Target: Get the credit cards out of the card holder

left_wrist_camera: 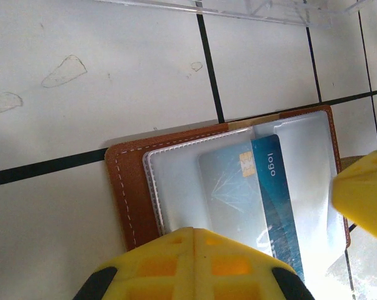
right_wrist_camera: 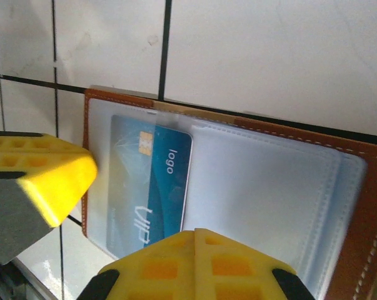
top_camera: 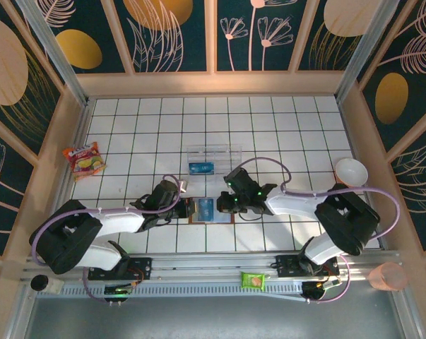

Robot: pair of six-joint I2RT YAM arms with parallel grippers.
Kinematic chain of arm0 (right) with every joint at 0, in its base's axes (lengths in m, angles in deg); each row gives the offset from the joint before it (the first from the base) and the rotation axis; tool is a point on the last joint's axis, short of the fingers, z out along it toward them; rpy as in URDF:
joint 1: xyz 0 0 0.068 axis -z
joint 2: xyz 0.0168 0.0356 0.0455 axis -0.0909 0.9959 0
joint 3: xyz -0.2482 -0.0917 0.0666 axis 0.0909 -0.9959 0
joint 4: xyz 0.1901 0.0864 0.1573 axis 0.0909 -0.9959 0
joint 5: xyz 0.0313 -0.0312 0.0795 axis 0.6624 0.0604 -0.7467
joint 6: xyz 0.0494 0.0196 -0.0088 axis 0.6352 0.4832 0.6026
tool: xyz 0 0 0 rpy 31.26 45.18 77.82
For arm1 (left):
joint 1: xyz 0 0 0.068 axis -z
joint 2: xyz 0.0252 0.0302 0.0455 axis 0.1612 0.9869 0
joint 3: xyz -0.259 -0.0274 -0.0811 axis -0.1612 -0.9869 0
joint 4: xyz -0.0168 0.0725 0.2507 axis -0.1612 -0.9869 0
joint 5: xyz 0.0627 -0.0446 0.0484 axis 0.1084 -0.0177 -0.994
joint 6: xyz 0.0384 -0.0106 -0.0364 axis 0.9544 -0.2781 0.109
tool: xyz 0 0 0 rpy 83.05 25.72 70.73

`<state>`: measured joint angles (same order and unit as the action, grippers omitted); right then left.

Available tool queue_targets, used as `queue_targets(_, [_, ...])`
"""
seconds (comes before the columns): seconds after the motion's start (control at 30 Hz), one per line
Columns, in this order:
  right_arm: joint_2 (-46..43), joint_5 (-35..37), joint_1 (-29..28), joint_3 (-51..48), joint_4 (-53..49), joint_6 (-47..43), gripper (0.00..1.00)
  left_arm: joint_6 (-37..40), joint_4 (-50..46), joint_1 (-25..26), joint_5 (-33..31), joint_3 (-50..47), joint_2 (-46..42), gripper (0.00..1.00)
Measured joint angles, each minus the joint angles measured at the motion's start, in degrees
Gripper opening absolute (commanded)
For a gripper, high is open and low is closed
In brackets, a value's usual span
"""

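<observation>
The brown card holder [top_camera: 211, 219] lies open on the white tiles between my two grippers. A blue credit card [left_wrist_camera: 272, 194] sticks partway out of one of its clear sleeves, also seen as the card [right_wrist_camera: 166, 181] in the right wrist view. My left gripper [left_wrist_camera: 194, 230] stands shut at the left end of the card holder [left_wrist_camera: 129, 187], nothing visible between its fingers. The right gripper [right_wrist_camera: 196, 231] is shut too, its tip over the clear sleeves of the card holder [right_wrist_camera: 369, 206]. From above, the left gripper [top_camera: 188, 207] and right gripper [top_camera: 223, 205] flank the card [top_camera: 206, 207]. Another blue card [top_camera: 200, 168] lies in a clear plastic box [top_camera: 214, 152].
A red-orange snack packet [top_camera: 84, 159] lies at the far left. A white bowl [top_camera: 351, 171] sits at the right wall. A green packet [top_camera: 253, 280] rests on the front rail, a pink cup [top_camera: 386, 277] at the front right.
</observation>
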<state>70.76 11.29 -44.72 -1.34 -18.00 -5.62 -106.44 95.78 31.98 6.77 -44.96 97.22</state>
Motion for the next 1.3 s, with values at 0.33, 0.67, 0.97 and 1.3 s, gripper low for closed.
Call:
queue_targets(0.33, [-0.4, 1.6, -2.3, 1.1, -2.2, -0.2, 0.11, 0.3, -5.3, 0.0, -0.9, 0.3, -7.2, 0.05])
queue_targets(0.67, [0.1, 1.7, -2.3, 1.5, -2.1, -0.5, 0.17, 0.4, -3.7, 2.3, 0.0, 4.1, -1.3, 0.0])
queue_targets(0.97, [0.3, 1.2, -2.4, 1.5, -0.8, -0.4, 0.18, 0.5, -2.8, 2.6, -0.2, 4.3, 2.4, 0.0])
queue_targets(1.3, [3.6, -1.6, -2.4, 1.5, 1.6, -0.4, 0.18, 0.4, -0.7, 2.6, -0.4, 3.4, 3.4, 0.0])
